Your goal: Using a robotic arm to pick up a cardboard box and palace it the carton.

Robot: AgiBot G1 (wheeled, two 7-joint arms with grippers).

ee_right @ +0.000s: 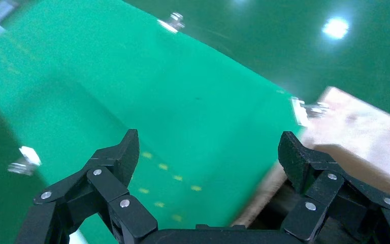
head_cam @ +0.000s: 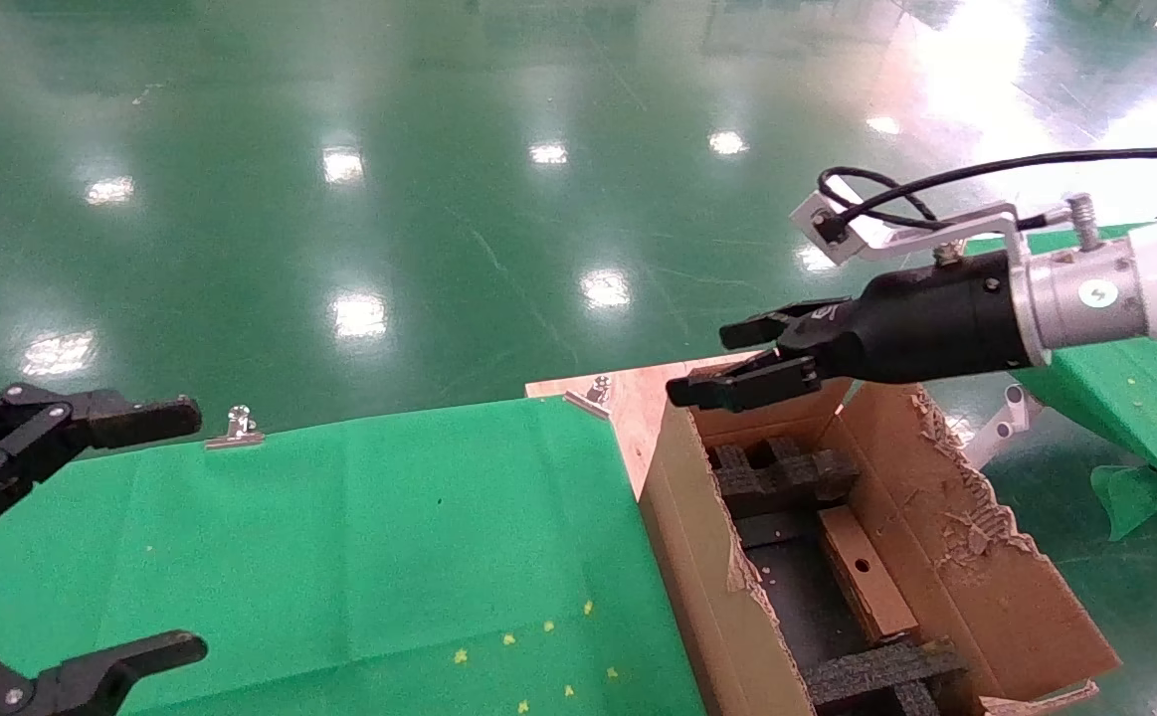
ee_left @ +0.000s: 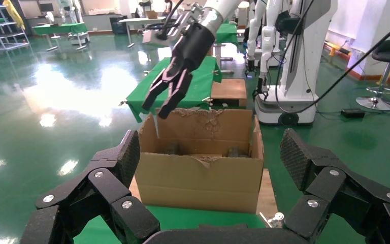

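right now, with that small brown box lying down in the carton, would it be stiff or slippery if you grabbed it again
The cardboard box is probably stiff: its edges look straight and its faces flat. It likely won't roll, being long and rectangular, and it lies flat between black foam blocks in the carton. It looks light for its size, though its contents can't be seen. The right gripper hangs open above the carton's far end.

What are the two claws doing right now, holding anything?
Left gripper: open, empty, over the green table.
Right gripper: open, empty, above the carton.
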